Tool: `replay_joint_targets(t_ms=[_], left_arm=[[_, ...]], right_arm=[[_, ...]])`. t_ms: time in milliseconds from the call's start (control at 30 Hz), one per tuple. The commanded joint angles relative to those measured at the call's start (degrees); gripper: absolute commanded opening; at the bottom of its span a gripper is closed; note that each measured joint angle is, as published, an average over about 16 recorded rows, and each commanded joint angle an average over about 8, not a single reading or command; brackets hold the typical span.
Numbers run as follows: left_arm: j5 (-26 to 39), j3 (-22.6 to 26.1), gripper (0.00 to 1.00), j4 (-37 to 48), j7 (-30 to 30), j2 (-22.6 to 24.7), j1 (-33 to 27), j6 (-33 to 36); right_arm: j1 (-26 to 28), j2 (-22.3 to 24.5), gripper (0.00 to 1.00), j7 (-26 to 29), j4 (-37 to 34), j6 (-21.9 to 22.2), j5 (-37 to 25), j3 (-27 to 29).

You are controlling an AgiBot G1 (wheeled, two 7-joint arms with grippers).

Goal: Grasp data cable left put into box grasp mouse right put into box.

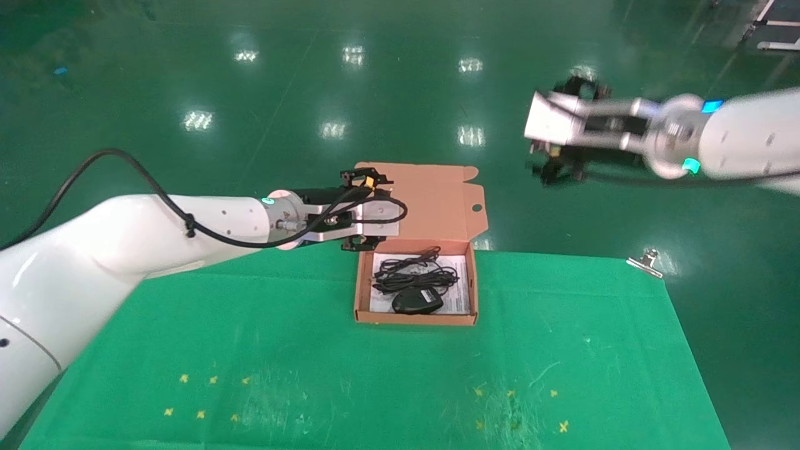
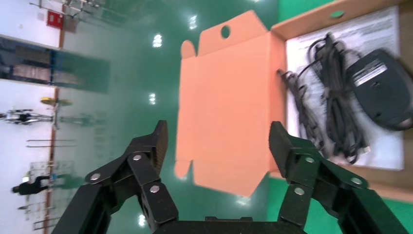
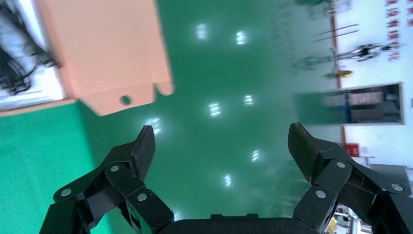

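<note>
The orange-tan box [image 1: 415, 319] stands open on the green table, its flap lid [image 1: 431, 200] leaning back. Inside, on a white sheet, lie the bundled black data cable [image 1: 412, 269] and, in front of it, the black mouse [image 1: 417, 302]. The left wrist view also shows the data cable [image 2: 331, 97] and the mouse [image 2: 384, 87], which lies underside up. My left gripper [image 1: 374, 210] [image 2: 219, 141] hovers open and empty at the lid's left edge, above the box's back left corner. My right gripper [image 1: 562, 128] [image 3: 221, 141] hangs open and empty, high over the floor beyond the table's back edge.
A metal clip [image 1: 647, 261] sits at the table's far right corner. Small yellow marks [image 1: 206, 394] dot the green cloth near the front. The lid [image 3: 107, 48] shows far off in the right wrist view.
</note>
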Motion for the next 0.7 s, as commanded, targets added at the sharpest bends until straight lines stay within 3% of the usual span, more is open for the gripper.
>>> replay_joint_targets(t_ms=[33, 700], left_arm=[[-0.6, -0.6, 1.0, -0.7, -0.7, -0.7, 0.4, 0.8], [-17.8, -17.1, 1.0, -14.1, -11.6, -15.2, 11.9, 20.8]], right_arm=[[-0.3, 0.2, 1.0, -0.5, 0.2, -1.0, 0.7, 0.9], [-16.3, 6.2, 1.0, -5.9, 4.6, -18.6, 25.4, 19.3]])
